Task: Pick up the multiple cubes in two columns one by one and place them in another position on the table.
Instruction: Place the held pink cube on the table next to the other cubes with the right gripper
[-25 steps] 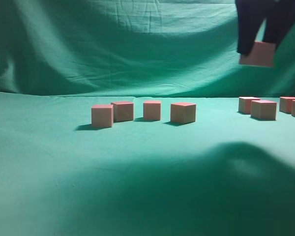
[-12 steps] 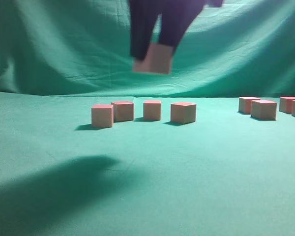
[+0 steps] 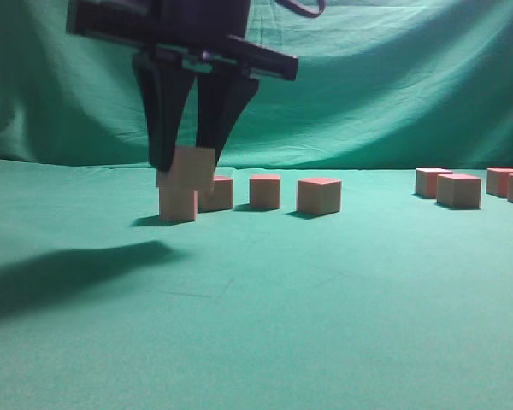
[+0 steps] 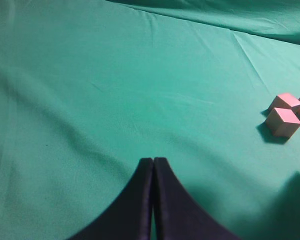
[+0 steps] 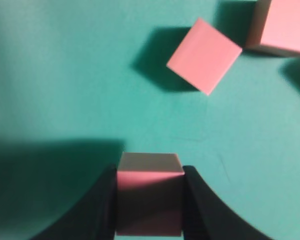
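Right wrist view shows my right pincer [image 5: 149,202] squeezed tight on one cube [image 5: 149,197], with a dark finger pressed flat on each side. I hold it up off the table [image 5: 50,75], and its shadow lies on the cloth to the left.

Just past my cube sits a turned cube [image 5: 204,56], and another one [image 5: 285,25] is in the top corner. From the side, my right pincer [image 3: 188,166] hangs near the left end of a row of four cubes [image 3: 318,196]. The cube I hold [image 3: 188,168] is in front of the end cube [image 3: 178,203], with bare cloth between them.

To do this well, I think I should go down slowly and straight. I should aim for bare cloth beside the row, not on top of a cube. I should let go only when the cube sits flat, then lift straight up so I do not knock it.

More cubes [image 3: 458,190] wait far off on the right, so I think the job is about half done.

My left pincer [image 4: 153,165] is closed with nothing in it, well away from three cubes [image 4: 284,121].

I see no words or marks on anything.
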Robot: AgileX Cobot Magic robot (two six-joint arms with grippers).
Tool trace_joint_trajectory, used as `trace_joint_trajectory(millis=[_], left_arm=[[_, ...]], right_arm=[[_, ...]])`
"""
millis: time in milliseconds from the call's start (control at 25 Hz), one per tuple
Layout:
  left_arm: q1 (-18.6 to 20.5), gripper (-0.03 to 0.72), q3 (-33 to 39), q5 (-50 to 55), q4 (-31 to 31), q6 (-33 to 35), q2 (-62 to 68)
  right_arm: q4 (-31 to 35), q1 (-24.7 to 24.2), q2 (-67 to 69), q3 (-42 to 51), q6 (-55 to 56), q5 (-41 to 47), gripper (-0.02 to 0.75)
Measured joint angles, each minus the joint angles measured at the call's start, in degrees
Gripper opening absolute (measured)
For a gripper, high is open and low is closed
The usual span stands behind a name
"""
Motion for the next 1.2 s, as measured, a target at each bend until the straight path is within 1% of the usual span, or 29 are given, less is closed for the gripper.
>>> trace_joint_trajectory(millis=[120,440,640,1200], left_arm=[[0.0,0.000,0.0,0.0,0.0,0.0,0.0],[0.0,0.000,0.0,0.0,0.0,0.0,0.0],[0.0,0.000,0.0,0.0,0.0,0.0,0.0],[0.0,0.000,0.0,0.0,0.0,0.0,0.0]], right_arm=[[-0.2,0.0,2.6,-2.2,0.4,0.1,0.254],[-5.1,0.0,5.2,-3.2,1.1,-0.3,0.254],[-5.3,0.0,5.3,-3.2,2.1,-2.3,0.254],[-6.7,0.0,6.6,-3.2,2.6,-2.9,0.254]])
